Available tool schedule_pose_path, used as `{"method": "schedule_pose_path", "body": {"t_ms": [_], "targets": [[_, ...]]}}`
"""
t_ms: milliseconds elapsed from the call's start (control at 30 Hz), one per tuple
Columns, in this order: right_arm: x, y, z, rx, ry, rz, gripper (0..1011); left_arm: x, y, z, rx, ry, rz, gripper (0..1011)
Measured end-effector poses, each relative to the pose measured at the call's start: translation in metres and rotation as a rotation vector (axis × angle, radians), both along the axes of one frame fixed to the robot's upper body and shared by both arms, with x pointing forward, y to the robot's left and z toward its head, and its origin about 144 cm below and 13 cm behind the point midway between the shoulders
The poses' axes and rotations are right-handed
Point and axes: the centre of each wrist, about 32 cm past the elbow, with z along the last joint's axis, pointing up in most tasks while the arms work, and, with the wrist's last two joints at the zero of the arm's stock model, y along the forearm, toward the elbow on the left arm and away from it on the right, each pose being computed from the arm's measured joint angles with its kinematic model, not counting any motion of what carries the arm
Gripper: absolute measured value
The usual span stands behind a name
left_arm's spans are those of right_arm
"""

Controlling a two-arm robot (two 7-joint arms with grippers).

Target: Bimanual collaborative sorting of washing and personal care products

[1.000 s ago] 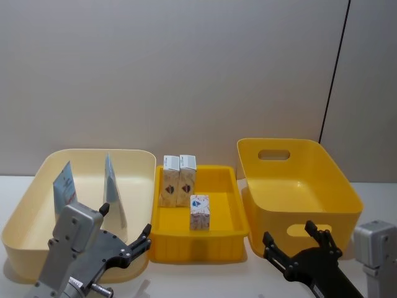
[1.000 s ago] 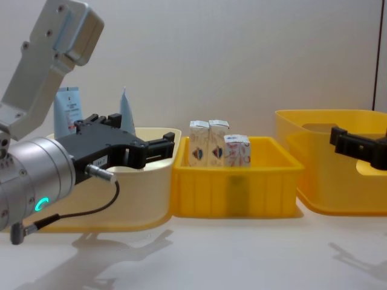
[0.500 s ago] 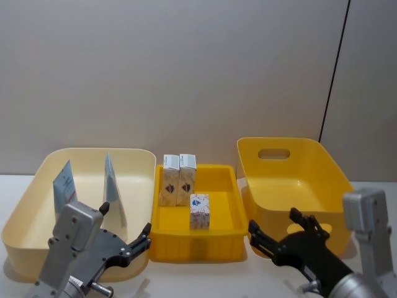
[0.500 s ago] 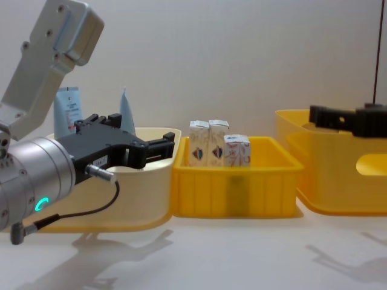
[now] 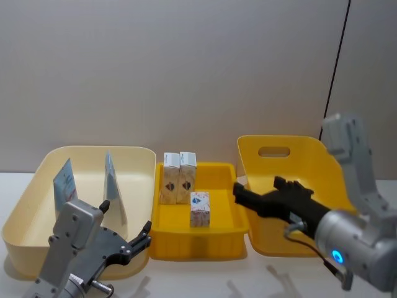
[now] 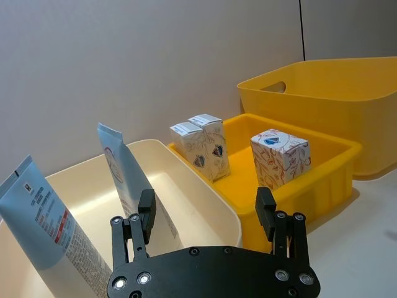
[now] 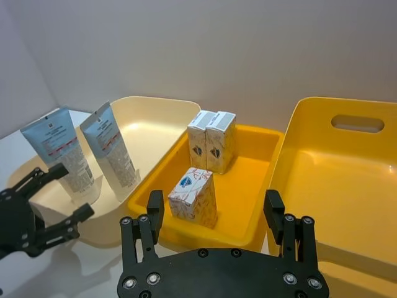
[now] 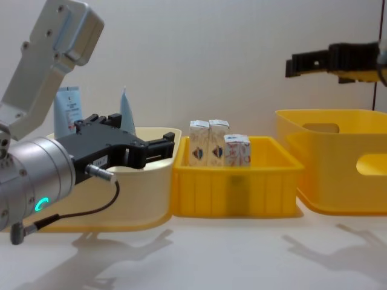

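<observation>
L arm: my left gripper sat low, just in front of the cream tub, at its near wall and outside it. Fingers were spread wide w/ nothing betw. them. In the chest view it was about level w/ the tub's rim and pointed toward the yellow tray.

R arm: my right gripper hung high, well above the rim of the large yellow tub, per the chest view. Per the head view it pointed toward centre, over the spot where that tub and the tray meet. Fingers were spread here too, and empty. Neither gripper was in contact w/ any product.

Cartons: 3 counted, all in the yellow tray.
- The two rear cartons stood upright side by side, touching each other, at the tray's back-left part. Their dark emblems faced me.
- The front carton stood upright on its own, nearer to me and approx. mid-tray. It was apart from the rear pair, w/ its blue-red emblem facing up.

Tubes: 2 counted, both in the cream tub. Each stood on its base w/ the flat crimped end up, and each was tilted.
- The left tube was near the tub's left wall.
- The right tube was closer to the tray side, apart from the first.
- I could not tell whether either leaned on a tub wall.
</observation>
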Motion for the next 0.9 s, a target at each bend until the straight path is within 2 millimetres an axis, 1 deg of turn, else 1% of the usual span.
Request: {"method": "schedule_pose_path", "body": {"t_ms": [67, 333, 500, 900], "targets": [[0.008, 0.006, 0.012, 0.001, 0.032, -0.013, 1001, 0.0, 0.0, 0.0, 0.0, 0.0, 0.0, 1003], [0.025, 0.023, 0.028, -0.008, 0.12, -0.031, 1001, 0.0, 0.0, 0.0, 0.0, 0.0, 0.0, 1003], [0.034, 0.035, 0.033, -0.021, 0.174, -0.029, 1001, 0.0, 0.0, 0.0, 0.0, 0.0, 0.0, 1003], [0.05, 0.057, 0.03, -0.081, 0.255, -0.026, 1001, 0.0, 0.0, 0.0, 0.0, 0.0, 0.0, 1004]]}}
